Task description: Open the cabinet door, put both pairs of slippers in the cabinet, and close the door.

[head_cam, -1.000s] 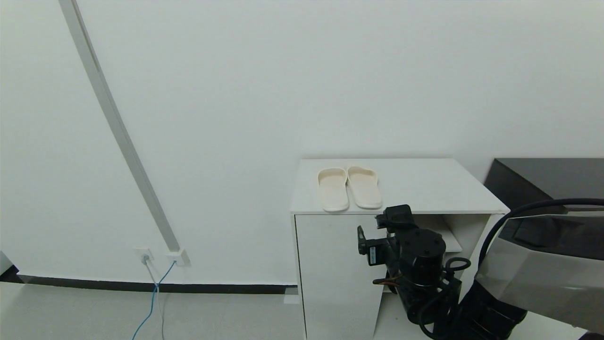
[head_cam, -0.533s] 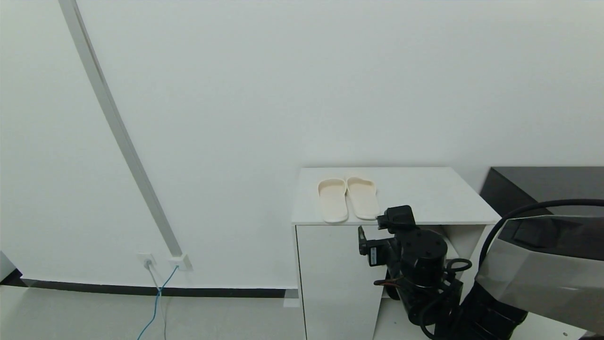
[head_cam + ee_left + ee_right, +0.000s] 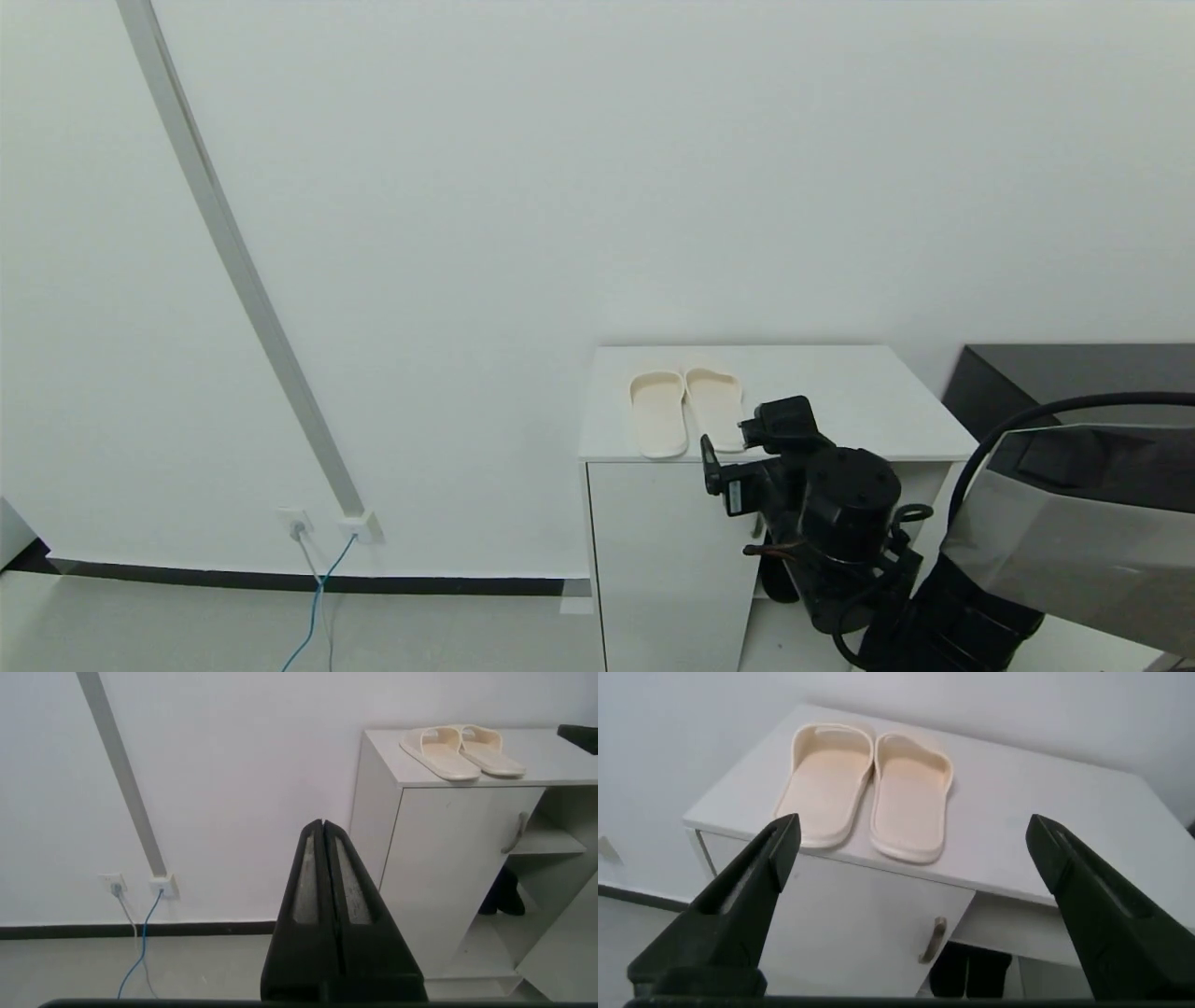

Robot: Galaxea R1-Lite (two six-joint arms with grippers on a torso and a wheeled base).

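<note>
Starting with the head view, we find the cream slippers [image 3: 688,411] lying side by side and touching on the cabinet top [image 3: 840,401], in its front left corner, with their near ends at the front edge. That puts them within easy reach from the front, and we judge that the close pairing lets one grasp take both. The right gripper [image 3: 724,467] hangs just before that front edge, beside the pair and above the shut cabinet door [image 3: 667,560]. How wide it stands we cannot tell here.

In the left wrist view the left gripper [image 3: 323,835] is pressed narrow, finger against finger, with nothing in it, well apart from the cabinet door. We take it as parked, since the pair sits nearer the other arm. The door handle [image 3: 517,833] shows at the door's edge. The part next to the door stands open to a shelf [image 3: 551,842], and a dark pair [image 3: 505,891] stands at the bottom, likely the other slippers, already in.

In the right wrist view the right gripper spreads wide and empty, with the cream slippers framed between its fingers, farther off. We judge it is opened this far to straddle both slippers at once
</note>
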